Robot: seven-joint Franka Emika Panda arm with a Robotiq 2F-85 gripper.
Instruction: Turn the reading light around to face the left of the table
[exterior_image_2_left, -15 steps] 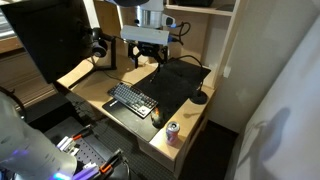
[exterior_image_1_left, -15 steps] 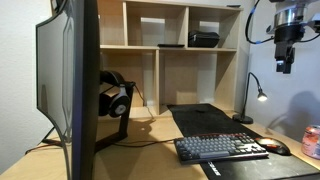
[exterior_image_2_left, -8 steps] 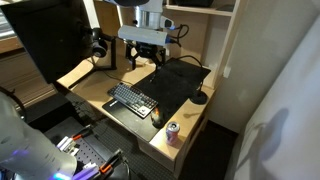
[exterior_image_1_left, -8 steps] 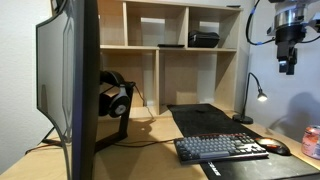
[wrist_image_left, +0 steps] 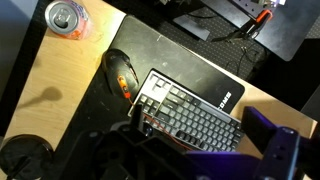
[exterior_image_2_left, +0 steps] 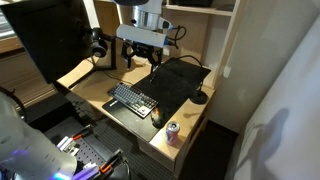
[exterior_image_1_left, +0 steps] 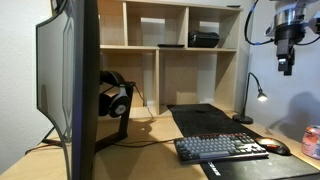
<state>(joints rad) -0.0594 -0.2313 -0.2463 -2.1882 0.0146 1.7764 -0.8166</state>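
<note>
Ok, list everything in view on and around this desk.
monitor: 1, black, table's near end
headphones: 1, black, on stand by monitor
shelf: 1, light wood, behind table
box: 1, black, upper shelf compartment
lamp: 1, black, lit, far corner
mat: 1, black, long, under keyboard and on behind it
keyboard: 1, dark, mid-table
mouse: 1, black-orange, beside keyboard
can: 1, pink, past mouse
table: 1, light wood
hand: 1, dark, open, above table
</note>
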